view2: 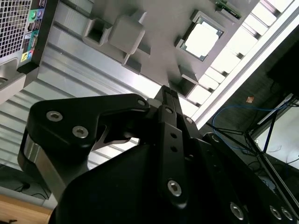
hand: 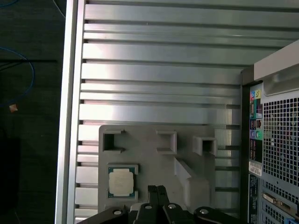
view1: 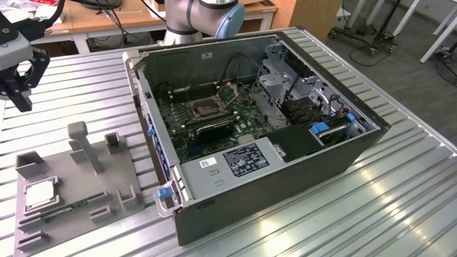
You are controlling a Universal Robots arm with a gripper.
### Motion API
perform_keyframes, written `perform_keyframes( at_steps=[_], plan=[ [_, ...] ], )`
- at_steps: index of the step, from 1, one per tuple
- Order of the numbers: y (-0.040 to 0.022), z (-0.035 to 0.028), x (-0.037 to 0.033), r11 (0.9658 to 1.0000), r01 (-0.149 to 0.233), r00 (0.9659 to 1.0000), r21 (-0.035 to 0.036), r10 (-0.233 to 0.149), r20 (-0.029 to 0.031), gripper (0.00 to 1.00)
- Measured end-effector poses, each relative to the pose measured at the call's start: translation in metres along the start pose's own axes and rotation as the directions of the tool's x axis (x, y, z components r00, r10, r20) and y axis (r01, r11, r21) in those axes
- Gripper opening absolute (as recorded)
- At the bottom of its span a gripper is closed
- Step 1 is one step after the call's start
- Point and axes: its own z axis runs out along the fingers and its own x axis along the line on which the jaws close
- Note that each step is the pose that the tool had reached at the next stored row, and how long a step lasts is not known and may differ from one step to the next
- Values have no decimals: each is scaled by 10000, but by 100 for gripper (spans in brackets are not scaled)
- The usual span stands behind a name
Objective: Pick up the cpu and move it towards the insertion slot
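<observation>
Above the desk (view1: 400,214) beside the computer case (view1: 300,176), the claw (hand: 156,189) hangs empty and closed, while the cpu (hand: 122,182) lies squared in a pocket of the grey holder (view1: 68,174) for easy grasping, well apart from the insertion slot (view1: 205,110).

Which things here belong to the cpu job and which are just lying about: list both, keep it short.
Belong to the job:
- cpu, lying in the grey holder
- insertion slot, inside the computer case
- end effector, shut, holding nothing

Just lying about:
- memory stick
- power supply
- slatted table
</observation>
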Motion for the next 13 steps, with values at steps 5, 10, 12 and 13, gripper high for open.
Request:
perform_keyframes(
  at_steps=[5, 10, 12, 13],
  plan=[
    [-70, -2, 5, 10000, 0, 10000, -1, 0, 1, 11],
    [-147, -4, 10, 10000, 0, 10000, 0, 0, 0, 11],
    [-179, -3, 12, 10000, 0, 10000, 0, 0, 1, 11],
    [-195, -3, 13, 10000, 0, 10000, -1, 0, 1, 11]
  ],
)
